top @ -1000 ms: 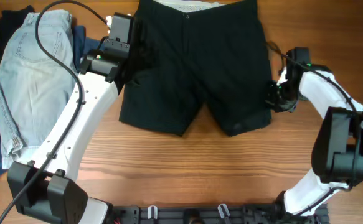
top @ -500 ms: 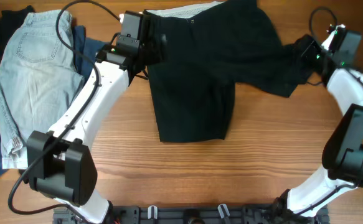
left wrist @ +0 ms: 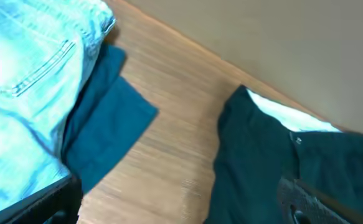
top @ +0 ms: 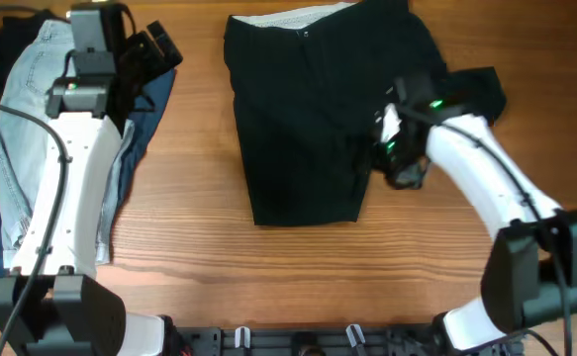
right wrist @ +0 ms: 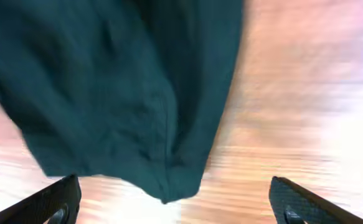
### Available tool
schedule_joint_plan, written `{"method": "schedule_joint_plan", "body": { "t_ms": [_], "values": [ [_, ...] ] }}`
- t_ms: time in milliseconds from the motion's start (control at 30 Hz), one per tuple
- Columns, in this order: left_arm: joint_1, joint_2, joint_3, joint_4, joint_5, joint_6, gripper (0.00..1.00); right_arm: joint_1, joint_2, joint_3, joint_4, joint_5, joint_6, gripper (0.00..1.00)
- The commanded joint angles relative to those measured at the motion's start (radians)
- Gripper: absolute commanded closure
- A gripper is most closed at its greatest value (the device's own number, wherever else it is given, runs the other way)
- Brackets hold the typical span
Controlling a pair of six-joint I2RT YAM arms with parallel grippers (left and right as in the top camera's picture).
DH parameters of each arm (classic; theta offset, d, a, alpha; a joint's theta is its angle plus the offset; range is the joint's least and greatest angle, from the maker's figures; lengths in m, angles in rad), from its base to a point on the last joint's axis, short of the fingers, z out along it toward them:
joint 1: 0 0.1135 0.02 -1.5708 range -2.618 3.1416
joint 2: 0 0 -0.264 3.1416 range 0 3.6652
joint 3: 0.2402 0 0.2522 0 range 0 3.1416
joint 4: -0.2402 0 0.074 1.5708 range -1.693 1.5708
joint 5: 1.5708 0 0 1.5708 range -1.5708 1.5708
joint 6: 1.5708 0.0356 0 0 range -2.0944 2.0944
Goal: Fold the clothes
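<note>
Table (top: 268,267): bare wood in both my wrist views; in my left wrist view a strip of it runs between my fingers

Black shorts (top: 308,129): legs spread apart, one towards the front, the other out to the right, pale waistband lining at the far edge; they lie off to the right of my left gripper and directly under my right one, with a loose flap of the same cloth poking out beyond my right wrist

Denim shorts (top: 16,148): pale blue, spread flat to the left of my left gripper and partly under that arm; the back pocket and seam show at the left of my left wrist view

Dark blue piece (top: 156,91): sticks out from under the denim, just below and beside my left fingers; in the wrist view its corner reaches towards the gap between them

Black piece (top: 1,35): bunched at the far left corner, beyond the denim, behind my left gripper

My left gripper (top: 149,54): fingers spread wide, holding nothing, hanging over the edge of the clothes pile

My right gripper (right wrist: 176,208): fingers wide apart at the two lower corners of my blurred wrist view, gripping nothing; a folded corner of the black shorts lies in the gap, clear of both fingers
</note>
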Motion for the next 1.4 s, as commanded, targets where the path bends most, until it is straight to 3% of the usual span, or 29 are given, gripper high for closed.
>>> {"method": "schedule_joint_plan", "body": {
  "t_ms": [0,67,133,167,300,400,567,833,933,967,1000,1067,1100,1167,1300,1367],
  "values": [
    [0.001,0.003,0.006,-0.003,0.031,-0.011,0.00,0.137,0.002,-0.101,0.060,0.075,0.153,0.06],
    [0.001,0.003,0.006,-0.003,0.031,-0.011,0.00,0.203,0.003,-0.126,0.087,0.162,0.219,0.12],
    [0.000,0.003,0.006,-0.008,0.031,-0.011,0.01,0.256,0.003,-0.155,0.123,0.242,0.280,0.37],
    [0.000,0.003,0.006,-0.013,0.031,-0.011,0.00,0.275,0.003,-0.192,0.158,0.271,0.314,0.56],
    [0.000,0.003,0.006,-0.023,0.031,-0.011,0.00,0.274,0.007,-0.274,0.259,0.292,0.332,0.67],
    [0.000,0.003,0.006,-0.026,0.031,-0.011,0.02,0.267,0.009,-0.290,0.269,0.332,0.360,0.96],
    [0.000,0.011,0.004,-0.026,0.031,-0.018,0.04,0.097,0.009,-0.290,0.221,0.298,0.375,0.96],
    [-0.029,0.181,0.004,0.014,0.032,-0.018,0.03,-0.434,0.009,-0.290,0.303,0.069,0.163,0.96],
    [-0.064,0.255,0.004,0.064,0.058,-0.018,0.02,-0.554,0.009,-0.284,0.295,0.044,0.093,0.96],
    [-0.086,0.291,0.004,0.098,0.080,-0.018,0.01,-0.605,0.006,-0.270,0.262,0.020,0.042,0.88],
    [-0.102,0.316,0.004,0.125,0.093,-0.018,0.01,-0.622,-0.003,-0.255,0.229,0.021,0.006,0.73],
    [-0.135,0.360,0.004,0.187,0.129,-0.018,0.01,-0.627,-0.031,-0.224,0.175,0.041,-0.021,0.35],
    [-0.150,0.381,0.004,0.223,0.135,-0.018,0.00,-0.626,-0.062,-0.198,0.143,0.043,-0.042,0.25],
    [-0.173,0.418,0.004,0.317,0.135,-0.009,0.01,-0.625,-0.130,-0.164,0.113,0.034,-0.070,0.18],
    [-0.188,0.509,0.004,0.526,0.153,-0.002,0.01,-0.624,-0.312,-0.146,0.089,0.013,-0.094,0.16],
    [-0.188,0.549,0.004,0.560,0.154,-0.001,0.02,-0.624,-0.371,-0.146,0.078,0.013,-0.098,0.16]
  ]
}}
